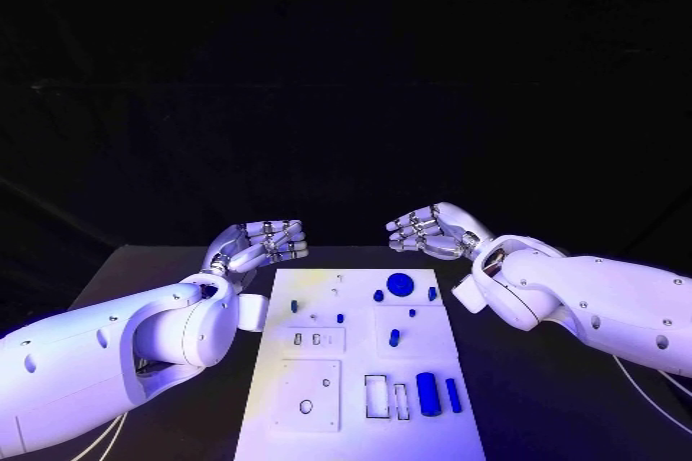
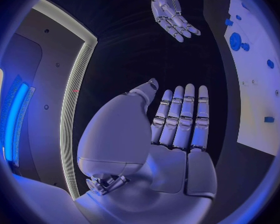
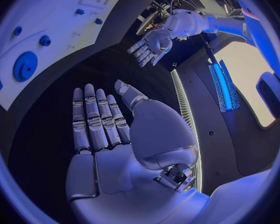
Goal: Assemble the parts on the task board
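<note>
Dim, blue-violet light; task board glares bright (wrist views fisheye-bent).

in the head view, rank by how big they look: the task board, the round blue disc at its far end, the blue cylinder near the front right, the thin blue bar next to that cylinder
1. task board
2. blue cylinder
3. round blue disc
4. thin blue bar

The cylinder lies nearer the camera than the disc, so their order is unsure.

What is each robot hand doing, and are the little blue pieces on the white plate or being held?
left hand: open, holding nothing, beyond the plate's far end
right hand: open, holding nothing, beyond the plate's far end
white plate: flat on the table
blue pieces: resting on the plate, untouched
</note>
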### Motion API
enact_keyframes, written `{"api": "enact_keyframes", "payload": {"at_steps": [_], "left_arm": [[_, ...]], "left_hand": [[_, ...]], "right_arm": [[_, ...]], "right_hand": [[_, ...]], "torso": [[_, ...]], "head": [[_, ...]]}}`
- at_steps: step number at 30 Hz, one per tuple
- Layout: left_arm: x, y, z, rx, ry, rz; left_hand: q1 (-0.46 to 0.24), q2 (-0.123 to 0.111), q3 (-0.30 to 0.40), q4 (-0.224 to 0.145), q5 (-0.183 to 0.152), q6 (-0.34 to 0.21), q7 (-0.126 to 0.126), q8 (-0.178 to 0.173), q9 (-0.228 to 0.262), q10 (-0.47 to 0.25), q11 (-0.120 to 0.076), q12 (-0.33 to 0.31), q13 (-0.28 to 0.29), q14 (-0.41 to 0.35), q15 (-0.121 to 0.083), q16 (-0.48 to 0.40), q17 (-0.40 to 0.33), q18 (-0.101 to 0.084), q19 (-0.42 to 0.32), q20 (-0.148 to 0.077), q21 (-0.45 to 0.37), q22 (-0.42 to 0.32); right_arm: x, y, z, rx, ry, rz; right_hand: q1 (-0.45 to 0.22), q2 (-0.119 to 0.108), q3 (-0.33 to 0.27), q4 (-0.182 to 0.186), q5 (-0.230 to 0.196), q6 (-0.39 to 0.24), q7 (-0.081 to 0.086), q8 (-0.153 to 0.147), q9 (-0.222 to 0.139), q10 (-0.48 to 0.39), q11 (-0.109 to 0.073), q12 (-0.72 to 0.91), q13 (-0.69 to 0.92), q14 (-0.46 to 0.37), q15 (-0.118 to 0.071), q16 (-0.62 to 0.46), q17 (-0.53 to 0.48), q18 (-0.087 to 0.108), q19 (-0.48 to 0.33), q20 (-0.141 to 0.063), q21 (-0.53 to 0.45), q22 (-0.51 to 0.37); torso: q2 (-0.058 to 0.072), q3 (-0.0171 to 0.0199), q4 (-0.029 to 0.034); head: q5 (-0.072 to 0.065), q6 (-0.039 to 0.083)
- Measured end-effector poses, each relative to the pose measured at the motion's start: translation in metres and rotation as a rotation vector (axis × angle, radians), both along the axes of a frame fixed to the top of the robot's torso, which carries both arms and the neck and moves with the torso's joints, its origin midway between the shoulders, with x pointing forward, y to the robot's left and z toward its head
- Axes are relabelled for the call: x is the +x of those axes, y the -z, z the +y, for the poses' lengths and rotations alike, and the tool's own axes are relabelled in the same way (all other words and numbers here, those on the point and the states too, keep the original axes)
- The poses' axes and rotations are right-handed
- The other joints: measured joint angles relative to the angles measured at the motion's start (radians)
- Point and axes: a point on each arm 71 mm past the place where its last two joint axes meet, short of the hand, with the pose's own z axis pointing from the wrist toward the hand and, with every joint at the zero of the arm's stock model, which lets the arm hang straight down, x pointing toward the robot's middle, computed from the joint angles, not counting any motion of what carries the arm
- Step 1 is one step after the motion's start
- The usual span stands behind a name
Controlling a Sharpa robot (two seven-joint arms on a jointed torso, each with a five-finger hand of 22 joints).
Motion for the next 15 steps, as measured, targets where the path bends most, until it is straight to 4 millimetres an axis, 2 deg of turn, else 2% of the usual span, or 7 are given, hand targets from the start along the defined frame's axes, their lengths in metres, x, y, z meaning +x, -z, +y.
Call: {"api": "enact_keyframes", "payload": {"at_steps": [1,2,4,5,8,12,15], "left_arm": [[-0.001,-0.002,0.001,-0.003,0.006,-0.002],[-0.003,-0.004,0.001,-0.006,0.013,-0.004],[-0.005,-0.008,0.001,-0.011,0.031,-0.009],[-0.007,-0.01,0.0,-0.012,0.039,-0.011],[-0.01,-0.015,0.0,-0.011,0.061,-0.017],[-0.013,-0.021,-0.001,-0.006,0.085,-0.025],[-0.015,-0.024,-0.002,-0.001,0.097,-0.03]], "left_hand": [[0.002,-0.002,0.004,-0.004,0.0,0.005,-0.005,0.0,0.0,0.013,-0.004,-0.003,0.0,0.014,-0.005,0.004,0.003,0.0,0.011,-0.003,0.004,0.0],[0.004,-0.004,0.008,-0.008,0.0,0.012,-0.008,0.0,-0.001,0.024,-0.007,-0.01,-0.001,0.028,-0.009,0.004,0.006,0.0,0.022,-0.006,0.007,0.0],[0.004,-0.004,0.016,-0.016,0.0,0.026,-0.012,0.0,-0.002,0.041,-0.014,-0.023,-0.004,0.053,-0.016,0.004,0.013,0.0,0.039,-0.014,0.014,0.0],[0.008,-0.008,0.021,-0.021,0.0,0.037,-0.013,0.0,-0.002,0.055,-0.017,-0.032,-0.004,0.066,-0.02,0.004,0.016,0.0,0.05,-0.018,0.014,0.0],[0.008,-0.008,0.026,-0.026,0.0,0.045,-0.019,0.0,-0.002,0.068,-0.018,-0.041,-0.004,0.081,-0.026,0.004,0.021,0.0,0.059,-0.024,0.019,0.0],[0.005,-0.011,0.034,-0.025,0.0,0.048,-0.016,-0.007,-0.002,0.074,-0.021,-0.057,-0.004,0.1,-0.029,0.004,0.029,0.0,0.074,-0.029,0.023,0.0],[0.001,-0.014,0.034,-0.025,0.0,0.048,-0.016,-0.007,-0.002,0.074,-0.021,-0.063,-0.005,0.104,-0.032,0.004,0.031,0.0,0.076,-0.031,0.023,0.0]], "right_arm": [[0.001,-0.002,0.0,-0.028,-0.001,-0.015],[0.002,-0.004,0.0,-0.058,-0.004,-0.03],[0.002,-0.006,0.0,-0.131,-0.009,-0.061],[0.003,-0.007,0.001,-0.163,-0.011,-0.075],[0.003,-0.009,0.002,-0.267,-0.021,-0.122],[0.002,-0.011,0.008,-0.391,-0.041,-0.187],[0.001,-0.012,0.014,-0.475,-0.058,-0.231]], "right_hand": [[-0.006,-0.024,0.024,-0.024,0.004,0.088,-0.008,0.007,0.002,0.104,-0.029,0.006,0.002,0.124,-0.036,0.022,0.019,0.009,0.085,-0.029,0.066,0.032],[-0.013,-0.045,0.038,-0.038,0.006,0.145,-0.019,0.011,0.003,0.175,-0.049,0.01,0.006,0.212,-0.063,0.04,0.034,0.016,0.144,-0.05,0.111,0.053],[-0.03,-0.061,0.041,-0.041,0.01,0.19,-0.032,0.011,0.006,0.233,-0.07,0.011,0.009,0.288,-0.087,0.061,0.053,0.016,0.192,-0.07,0.152,0.074],[-0.042,-0.076,0.037,-0.037,0.036,0.211,-0.042,0.018,0.009,0.261,-0.082,0.015,0.013,0.331,-0.1,0.081,0.068,0.016,0.219,-0.08,0.173,0.084],[-0.062,-0.096,0.017,-0.023,0.086,0.241,-0.062,0.023,0.017,0.288,-0.102,0.016,0.022,0.412,-0.126,0.134,0.107,0.016,0.279,-0.108,0.219,0.108],[-0.066,-0.111,0.001,-0.007,0.091,0.245,-0.066,0.016,0.019,0.292,-0.106,-0.007,0.029,0.47,-0.145,0.219,0.172,0.016,0.346,-0.136,0.277,0.14],[-0.068,-0.122,-0.011,0.005,0.084,0.245,-0.066,-0.002,0.019,0.285,-0.113,-0.02,0.038,0.472,-0.147,0.291,0.23,0.016,0.385,-0.149,0.316,0.166]], "torso": [[0.005,0.0006,-0.0009],[0.011,0.0012,-0.002],[0.021,0.0018,-0.0028],[0.027,0.0022,-0.0034],[0.04,0.003,-0.0041],[0.057,0.0035,-0.0057],[0.068,0.0035,-0.0074]], "head": [[0.0,0.001],[-0.001,0.001],[-0.003,0.001],[-0.004,0.002],[-0.006,0.004],[-0.009,0.01],[-0.01,0.012]]}}
